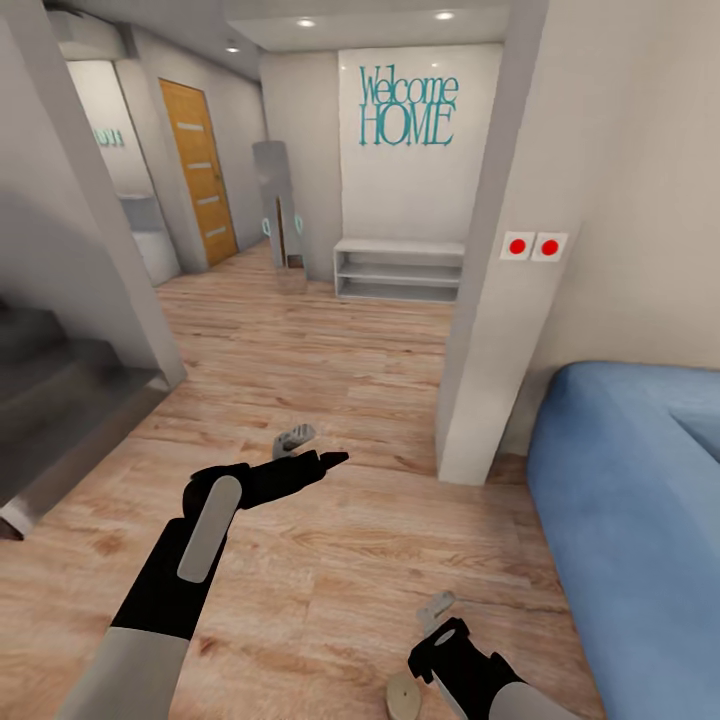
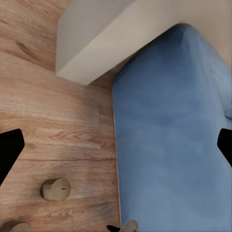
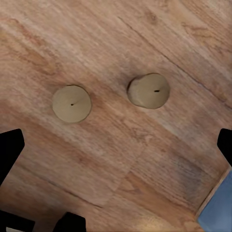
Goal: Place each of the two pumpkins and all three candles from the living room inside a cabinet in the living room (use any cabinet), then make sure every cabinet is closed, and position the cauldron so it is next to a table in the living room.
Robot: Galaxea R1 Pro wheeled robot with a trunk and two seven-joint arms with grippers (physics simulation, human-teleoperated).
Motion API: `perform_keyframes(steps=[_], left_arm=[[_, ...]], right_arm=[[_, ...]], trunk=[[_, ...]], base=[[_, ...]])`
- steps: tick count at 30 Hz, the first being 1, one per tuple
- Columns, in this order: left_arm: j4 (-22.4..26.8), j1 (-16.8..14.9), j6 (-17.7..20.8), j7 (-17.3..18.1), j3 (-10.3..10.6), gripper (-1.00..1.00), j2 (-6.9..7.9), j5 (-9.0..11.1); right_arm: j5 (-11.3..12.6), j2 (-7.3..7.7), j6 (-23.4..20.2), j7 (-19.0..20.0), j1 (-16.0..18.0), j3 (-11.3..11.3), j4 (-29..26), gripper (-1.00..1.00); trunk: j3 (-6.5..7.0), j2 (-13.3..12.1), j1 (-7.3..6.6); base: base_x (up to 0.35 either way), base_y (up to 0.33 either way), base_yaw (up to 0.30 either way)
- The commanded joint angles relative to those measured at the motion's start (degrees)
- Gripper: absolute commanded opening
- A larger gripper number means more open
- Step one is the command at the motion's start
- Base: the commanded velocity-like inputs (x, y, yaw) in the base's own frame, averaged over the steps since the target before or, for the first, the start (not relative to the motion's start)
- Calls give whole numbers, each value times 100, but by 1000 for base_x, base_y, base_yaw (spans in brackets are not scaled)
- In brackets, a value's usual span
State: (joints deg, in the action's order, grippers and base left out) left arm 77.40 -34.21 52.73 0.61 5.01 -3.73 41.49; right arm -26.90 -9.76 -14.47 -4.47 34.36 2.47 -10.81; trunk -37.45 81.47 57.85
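Note:
Two tan candles (image 3: 72,103) (image 3: 149,90) stand upright on the wooden floor in the right wrist view, directly below my right gripper (image 1: 442,622), which is open and empty. One candle (image 1: 405,695) shows at the bottom edge of the head view, beside that gripper. In the left wrist view a candle (image 2: 55,189) stands near the sofa, with another (image 2: 14,226) cut off at the corner. My left gripper (image 1: 312,450) hangs open and empty over the floor further ahead. The pumpkins, cabinet, cauldron and table are out of view.
A blue sofa (image 1: 630,520) fills the right side. A white wall end (image 1: 480,400) juts out just ahead of it. Grey stairs (image 1: 60,400) rise at the left. Down the hall stand a low white shelf (image 1: 400,270) and an orange door (image 1: 200,170).

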Motion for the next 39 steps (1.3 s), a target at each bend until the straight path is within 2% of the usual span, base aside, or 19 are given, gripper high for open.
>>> perform_keyframes(steps=[1, 16, 24, 30, 36, 39], left_arm=[[1, -2, 0, 0, 0, 100, 0, 0], [-11, 0, -23, 2, 2, 100, -5, 0], [-5, 2, -48, 9, 0, 100, -5, 0], [-5, 3, -52, 30, 0, 100, -5, 0], [-39, 3, -62, 487, 25, 100, -5, -7], [-52, 3, -73, 526, 26, 100, -5, -9]], right_arm=[[0, 0, -2, 13, 0, 0, 0, 100], [-3, 0, 35, 42, 0, -1, 6, 100], [-5, 0, 40, 60, 0, -1, 11, 100], [-10, -1, 48, 269, -8, -1, 17, 100], [-9, 0, 49, 430, -16, -1, 32, 100], [-15, 0, 111, 443, -23, -1, 40, 100]], trunk=[[0, 0, 0], [0, 0, 0], [0, 0, 0], [0, 0, 0], [-90, 201, 110], [-144, 321, 176]], base=[[49, 0, 24], [262, 0, 3], [44, 0, 0], [1, 0, 0], [0, 0, 0], [0, 0, 0]])
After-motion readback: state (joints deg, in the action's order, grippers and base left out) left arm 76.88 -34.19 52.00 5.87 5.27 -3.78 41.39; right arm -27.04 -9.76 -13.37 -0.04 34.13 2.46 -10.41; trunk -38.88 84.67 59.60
